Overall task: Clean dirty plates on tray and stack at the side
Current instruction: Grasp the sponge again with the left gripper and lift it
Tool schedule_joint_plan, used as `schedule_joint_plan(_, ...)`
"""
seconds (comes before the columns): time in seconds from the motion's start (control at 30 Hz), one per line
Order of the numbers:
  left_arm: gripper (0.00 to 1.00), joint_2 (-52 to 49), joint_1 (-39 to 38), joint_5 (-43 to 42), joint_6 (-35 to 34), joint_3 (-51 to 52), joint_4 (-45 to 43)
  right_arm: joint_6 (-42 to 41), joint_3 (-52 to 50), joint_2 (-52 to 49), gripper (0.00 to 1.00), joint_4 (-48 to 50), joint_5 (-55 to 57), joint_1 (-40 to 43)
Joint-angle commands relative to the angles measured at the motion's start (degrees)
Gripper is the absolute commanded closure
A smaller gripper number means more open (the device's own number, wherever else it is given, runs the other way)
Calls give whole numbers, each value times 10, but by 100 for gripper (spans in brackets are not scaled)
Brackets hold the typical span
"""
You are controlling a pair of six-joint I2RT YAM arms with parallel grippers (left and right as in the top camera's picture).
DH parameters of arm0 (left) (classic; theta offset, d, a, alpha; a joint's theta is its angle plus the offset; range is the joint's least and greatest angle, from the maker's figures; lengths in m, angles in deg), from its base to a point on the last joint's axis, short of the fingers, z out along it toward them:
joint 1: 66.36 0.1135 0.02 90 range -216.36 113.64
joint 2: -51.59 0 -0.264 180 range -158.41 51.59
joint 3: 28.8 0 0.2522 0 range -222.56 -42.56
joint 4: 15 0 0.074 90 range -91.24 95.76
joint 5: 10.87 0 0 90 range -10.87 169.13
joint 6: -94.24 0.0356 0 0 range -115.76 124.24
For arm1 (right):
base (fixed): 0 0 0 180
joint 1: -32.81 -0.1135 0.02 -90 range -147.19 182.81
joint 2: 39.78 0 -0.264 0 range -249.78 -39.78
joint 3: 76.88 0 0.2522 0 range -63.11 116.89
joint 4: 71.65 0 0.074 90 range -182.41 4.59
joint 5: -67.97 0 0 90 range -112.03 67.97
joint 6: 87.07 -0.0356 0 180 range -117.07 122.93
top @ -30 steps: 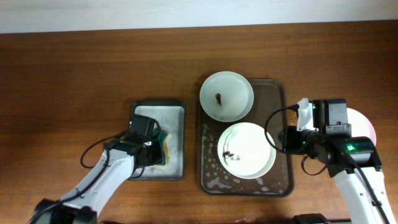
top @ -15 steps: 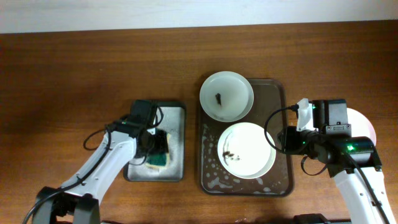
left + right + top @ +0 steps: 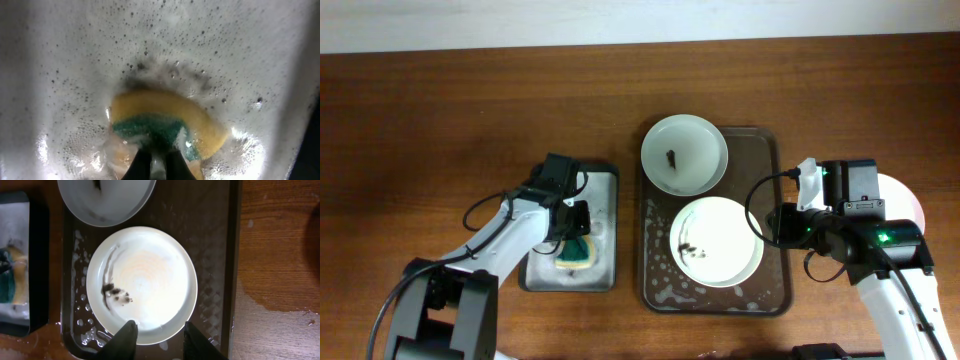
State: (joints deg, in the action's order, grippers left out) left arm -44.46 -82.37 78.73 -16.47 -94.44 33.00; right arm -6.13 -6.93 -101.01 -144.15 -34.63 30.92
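Note:
Two white plates lie on the dark brown tray (image 3: 766, 292) (image 3: 215, 255). The far plate (image 3: 685, 153) (image 3: 110, 200) has a dark speck at its centre. The near plate (image 3: 720, 240) (image 3: 145, 280) carries dark smears on its left side. A third plate (image 3: 908, 198) rests on the table to the right, half hidden by my right arm. My right gripper (image 3: 767, 228) (image 3: 159, 330) is open, its fingers well above the near plate's rim. My left gripper (image 3: 572, 222) (image 3: 161, 154) is shut on the green-yellow sponge (image 3: 577, 251) (image 3: 165, 125), which bends under the pinch.
The sponge lies in a smaller grey tray (image 3: 602, 188) (image 3: 75, 75) covered in foam, left of the brown tray. Soapy drops (image 3: 665, 280) dot the brown tray's left and front parts. A wet patch (image 3: 270, 295) marks the wood right of it.
My left gripper has swung toward the far right part of the grey tray and closed on the sponge. The right arm and the plates have stayed still.

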Motion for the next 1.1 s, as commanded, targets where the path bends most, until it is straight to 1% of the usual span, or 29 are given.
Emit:
schedule_joint_plan(0.0, 92, 8, -1, 2, 3, -55, 64, -4, 4, 0, 68, 0, -5, -3)
schedule_joint_plan(0.03, 76, 19, -1, 2, 3, -76, 92, -4, 4, 0, 68, 0, -5, -3)
schedule_joint_plan(0.07, 53, 33, -1, 2, 3, -103, 130, -4, 4, 0, 68, 0, -5, -3)
schedule_joint_plan(0.1, 47, 39, -1, -1, 2, -110, 144, -4, 4, 0, 68, 0, -5, -3)
schedule_joint_plan(0.13, 43, 44, -1, -14, 2, -112, 154, -4, 4, 0, 68, 0, -5, -3)
schedule_joint_plan(0.17, 44, 44, -1, -30, 2, -112, 165, -4, 4, 0, 68, 0, -5, -3)
schedule_joint_plan(0.23, 48, 43, -7, -51, 2, -101, 181, -4, 4, 0, 68, 0, -5, -3)
schedule_joint_plan(0.3, 50, 42, -17, -52, 2, -80, 177, -4, 4, 0, 68, 0, -5, -3)
schedule_joint_plan(0.4, 61, 42, -38, -49, -11, -14, 122, -4, 4, 0, 68, 0, -4, -3)
schedule_joint_plan(0.47, 64, 42, -47, -26, -33, 26, 85, -4, 4, 0, 68, 0, -5, -3)
schedule_joint_plan(0.53, 69, 42, -50, -2, -57, 61, 50, -4, 4, 0, 68, -1, -5, -3)
schedule_joint_plan(0.57, 72, 42, -49, 2, -63, 74, 32, -4, 4, 0, 68, -1, -5, -3)
schedule_joint_plan(0.63, 82, 43, -49, 2, -63, 79, 15, -4, 4, 0, 68, -2, -5, -3)
schedule_joint_plan(0.67, 82, 44, -49, 1, -62, 72, 18, -4, 4, 0, 68, -2, -5, -3)
schedule_joint_plan(0.73, 79, 53, -49, -18, -62, 40, 49, -4, 4, 0, 68, -2, -4, -3)
schedule_joint_plan(0.8, 72, 69, -49, -22, -60, 0, 90, -4, 4, 0, 68, -2, -4, -3)
schedule_joint_plan(0.87, 56, 90, -49, -9, -45, -39, 130, -4, 4, 0, 68, -3, -4, -3)
schedule_joint_plan(0.9, 52, 96, -49, 2, -45, -44, 137, -4, 4, 0, 68, -3, -4, -3)
schedule_joint_plan(1.0, 47, 97, -49, 47, -45, -35, 155, -4, 4, 0, 68, -3, -4, -3)
schedule_joint_plan(1.07, 48, 92, -49, 60, -54, -16, 148, -4, 4, 0, 68, -3, -4, -3)
